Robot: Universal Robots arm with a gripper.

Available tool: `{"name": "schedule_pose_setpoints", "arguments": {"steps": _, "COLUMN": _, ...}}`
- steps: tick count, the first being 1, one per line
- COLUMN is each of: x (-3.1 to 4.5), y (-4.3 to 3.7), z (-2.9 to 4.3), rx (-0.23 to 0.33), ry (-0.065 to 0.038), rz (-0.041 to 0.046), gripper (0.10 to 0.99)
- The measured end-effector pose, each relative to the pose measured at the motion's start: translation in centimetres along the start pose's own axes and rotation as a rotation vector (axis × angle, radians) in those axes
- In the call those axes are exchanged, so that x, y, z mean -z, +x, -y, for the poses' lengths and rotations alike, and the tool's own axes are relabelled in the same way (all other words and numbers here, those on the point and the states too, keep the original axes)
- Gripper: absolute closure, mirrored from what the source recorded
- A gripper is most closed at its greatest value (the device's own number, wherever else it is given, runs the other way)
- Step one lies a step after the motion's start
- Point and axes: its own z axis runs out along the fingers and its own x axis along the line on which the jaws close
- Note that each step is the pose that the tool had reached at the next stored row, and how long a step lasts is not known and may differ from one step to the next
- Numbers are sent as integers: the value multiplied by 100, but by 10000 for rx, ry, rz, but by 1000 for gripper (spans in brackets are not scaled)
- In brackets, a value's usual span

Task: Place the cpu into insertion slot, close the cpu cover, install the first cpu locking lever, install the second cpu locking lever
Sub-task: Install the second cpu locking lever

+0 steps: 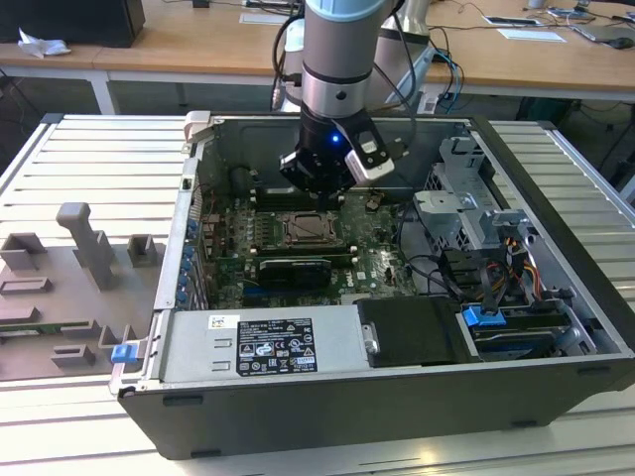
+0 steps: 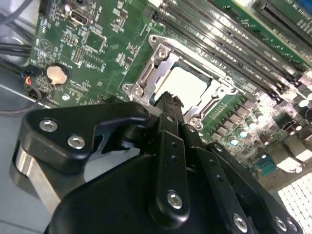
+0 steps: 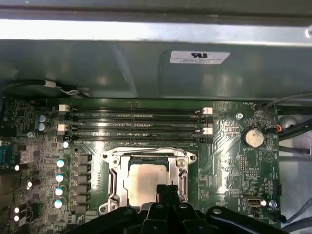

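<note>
A: Item one, gripper (image 2: 168, 97). State?
B: Fingers pressed together, clamped on nothing. Tips hung just above the near rim of the insertion slot (image 3: 148, 180).
A: Item two, cpu (image 3: 146, 183)?
B: Seated flat in the slot, pale top exposed, directly beyond and below the fingertips.
A: Item three, cpu cover (image 2: 161, 61)?
B: Framing the chip; whether fully shut, cannot tell. Lying square, edges parallel to the memory slots (image 3: 136, 124) beyond.
</note>
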Motion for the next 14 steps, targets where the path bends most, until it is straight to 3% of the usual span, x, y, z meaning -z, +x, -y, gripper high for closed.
{"name": "schedule_pose_setpoints", "arguments": {"steps": 11, "x": 23, "y": 53, "z": 283, "rx": 0, "ry": 0, "rz": 0, "gripper": 980}}
{"name": "schedule_pose_setpoints", "arguments": {"steps": 14, "x": 24, "y": 55, "z": 306, "rx": -1, "ry": -25, "rz": -5, "gripper": 980}}
